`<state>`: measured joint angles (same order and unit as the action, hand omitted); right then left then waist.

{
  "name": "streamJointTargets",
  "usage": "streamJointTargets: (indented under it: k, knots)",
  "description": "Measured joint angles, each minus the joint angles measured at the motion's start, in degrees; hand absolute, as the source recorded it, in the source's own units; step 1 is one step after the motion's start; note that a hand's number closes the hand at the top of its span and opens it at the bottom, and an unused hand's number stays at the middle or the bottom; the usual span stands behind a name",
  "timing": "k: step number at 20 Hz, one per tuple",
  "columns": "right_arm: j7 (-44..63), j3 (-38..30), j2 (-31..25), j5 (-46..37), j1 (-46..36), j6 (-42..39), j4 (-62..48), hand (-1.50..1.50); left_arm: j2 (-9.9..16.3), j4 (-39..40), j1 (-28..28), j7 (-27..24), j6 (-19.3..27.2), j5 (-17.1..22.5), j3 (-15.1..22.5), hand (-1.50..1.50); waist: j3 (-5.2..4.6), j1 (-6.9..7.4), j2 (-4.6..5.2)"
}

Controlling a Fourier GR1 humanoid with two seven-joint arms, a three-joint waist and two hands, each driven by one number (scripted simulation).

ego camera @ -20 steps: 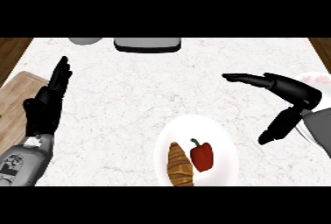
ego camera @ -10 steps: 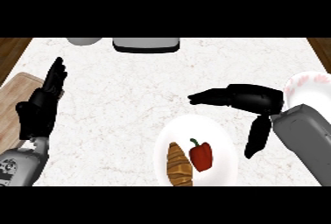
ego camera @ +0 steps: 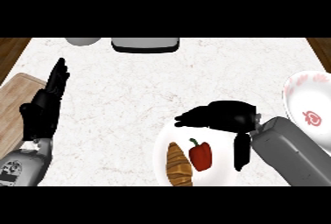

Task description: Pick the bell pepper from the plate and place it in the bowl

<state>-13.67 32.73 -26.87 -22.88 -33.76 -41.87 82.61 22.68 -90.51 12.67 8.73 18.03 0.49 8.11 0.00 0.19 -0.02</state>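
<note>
A red bell pepper [ego camera: 200, 155] lies on a white plate [ego camera: 161, 146] at the counter's [ego camera: 129, 100] near edge, beside a croissant [ego camera: 179, 165]. The right hand [ego camera: 223, 117] hovers over the plate's far rim, fingers spread, holding nothing. A patterned bowl [ego camera: 309, 105] sits at the right edge. The left hand [ego camera: 45, 105] rests open at the left edge.

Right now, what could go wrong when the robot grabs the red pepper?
The croissant lies right beside the bell pepper on the plate, so the right hand might bump it or grab it too. The bowl sits at the counter's right edge, so a carried pepper could miss it.
</note>
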Motion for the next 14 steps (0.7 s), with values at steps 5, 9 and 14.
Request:
streamJointTargets:
  k: [5, 9, 14]
  knots:
    - [2.0, 1.2, 2.3, -6.2, 2.0, -0.1, -0.8, -1.5, -0.7, -0.2, 0.4, 1.1, -1.1, -1.3, -1.2, 0.0, 0.0, -0.03, 0.0]
    - [0.9, 1.4, 5.4, -10.9, 3.2, 1.5, -3.7, -1.5, -1.3, -0.8, 0.0, 1.5, -2.7, -1.7, -2.6, 0.0, 0.01, 0.04, 0.02]
    - [-0.4, 1.5, 9.3, -16.3, 4.7, 2.7, -7.0, -1.5, -3.1, 0.3, 0.8, 1.5, -3.9, -3.1, -3.9, 0.0, 0.01, -0.02, 0.04]
